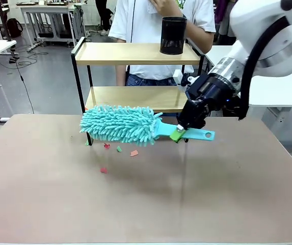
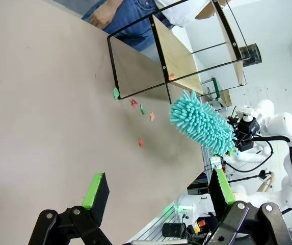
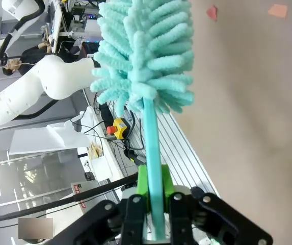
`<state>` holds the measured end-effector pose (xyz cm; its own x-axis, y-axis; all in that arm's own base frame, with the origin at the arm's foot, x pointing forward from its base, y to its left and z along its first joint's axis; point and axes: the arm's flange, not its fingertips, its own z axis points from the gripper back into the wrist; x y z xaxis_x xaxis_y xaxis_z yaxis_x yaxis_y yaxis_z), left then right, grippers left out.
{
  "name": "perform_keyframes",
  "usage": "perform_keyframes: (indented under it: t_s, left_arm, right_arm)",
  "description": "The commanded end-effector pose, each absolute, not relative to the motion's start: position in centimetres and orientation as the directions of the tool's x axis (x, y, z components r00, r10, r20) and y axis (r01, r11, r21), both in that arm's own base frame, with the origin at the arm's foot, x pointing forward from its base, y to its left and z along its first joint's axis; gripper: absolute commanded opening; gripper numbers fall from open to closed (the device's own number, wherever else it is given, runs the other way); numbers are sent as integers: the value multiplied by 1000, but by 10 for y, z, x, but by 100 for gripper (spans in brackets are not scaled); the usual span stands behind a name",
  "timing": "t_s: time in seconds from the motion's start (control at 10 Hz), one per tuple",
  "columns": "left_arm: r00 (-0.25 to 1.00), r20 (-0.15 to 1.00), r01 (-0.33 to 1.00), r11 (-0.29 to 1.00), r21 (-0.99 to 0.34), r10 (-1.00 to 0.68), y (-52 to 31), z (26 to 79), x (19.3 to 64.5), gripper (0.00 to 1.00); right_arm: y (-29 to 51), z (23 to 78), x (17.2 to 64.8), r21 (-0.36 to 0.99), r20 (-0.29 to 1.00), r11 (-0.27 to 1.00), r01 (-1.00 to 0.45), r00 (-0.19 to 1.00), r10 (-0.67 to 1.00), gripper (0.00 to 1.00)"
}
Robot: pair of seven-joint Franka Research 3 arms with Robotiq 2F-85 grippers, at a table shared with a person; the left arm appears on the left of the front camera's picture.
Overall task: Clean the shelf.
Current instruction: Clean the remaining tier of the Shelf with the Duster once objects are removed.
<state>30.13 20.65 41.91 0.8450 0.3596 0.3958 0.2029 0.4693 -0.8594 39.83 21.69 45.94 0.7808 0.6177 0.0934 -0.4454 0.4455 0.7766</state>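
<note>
Right jaws grip the duster (image 1: 120, 124); sweeping the shelf (image 1: 120, 53) could topple the cup (image 1: 173, 35) at 1 o'clock. Left jaws gape wide.

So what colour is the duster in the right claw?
Turquoise duster, handle included; clearest in front view.

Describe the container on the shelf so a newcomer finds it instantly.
Look across the brown table to the two-tier shelf at its far side. On the top board, near the right end, stands a cup. It is black, rigid mesh and cylindrical, unlike the fluffy teal duster lower down.
</note>
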Motion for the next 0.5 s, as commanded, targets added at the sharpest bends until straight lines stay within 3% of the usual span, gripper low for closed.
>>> perform_keyframes:
  t_s: [0.0,0.4]
  left_arm:
    - [831,421,233,459,-857,364,205,418,302,100]
    - [831,421,233,459,-857,364,205,418,302,100]
  right_arm:
    - [230,461,410,760,72,487,-431,799,597,12]
    - [241,461,420,740,125,500,-450,822,556,12]
